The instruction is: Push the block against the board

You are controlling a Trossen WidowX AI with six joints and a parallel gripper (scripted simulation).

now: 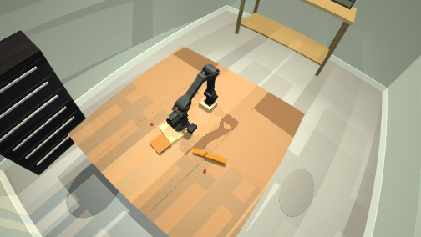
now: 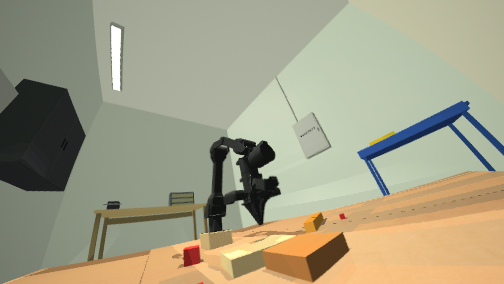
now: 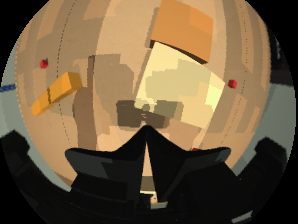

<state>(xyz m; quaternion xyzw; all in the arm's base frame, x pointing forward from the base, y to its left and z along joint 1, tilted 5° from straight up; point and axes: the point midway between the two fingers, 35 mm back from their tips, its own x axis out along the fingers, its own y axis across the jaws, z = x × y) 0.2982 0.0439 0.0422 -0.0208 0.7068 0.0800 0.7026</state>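
The square orange block (image 1: 160, 143) (image 2: 290, 255) (image 3: 185, 31) lies flat. The cream board (image 1: 170, 133) (image 2: 245, 260) (image 3: 180, 87) lies flat beside it. One side of the block appears to meet the board's end, with no gap visible in the wrist view. There, their left edges are nearly even, while the board extends past the block on the right. A hairline gap cannot be ruled out. My gripper (image 2: 260, 222) (image 3: 146, 128) is shut and empty, raised above the table near the board's far end from the block. The arm partly hides the board in the top view.
A long orange bar (image 1: 210, 156) (image 2: 314, 222) (image 3: 57, 94) lies apart from the block and board. One small red cube (image 1: 205, 170) (image 2: 342, 216) (image 3: 44, 64) lies beyond the bar. Another red cube (image 1: 151, 123) (image 3: 232, 84) lies beside the board.
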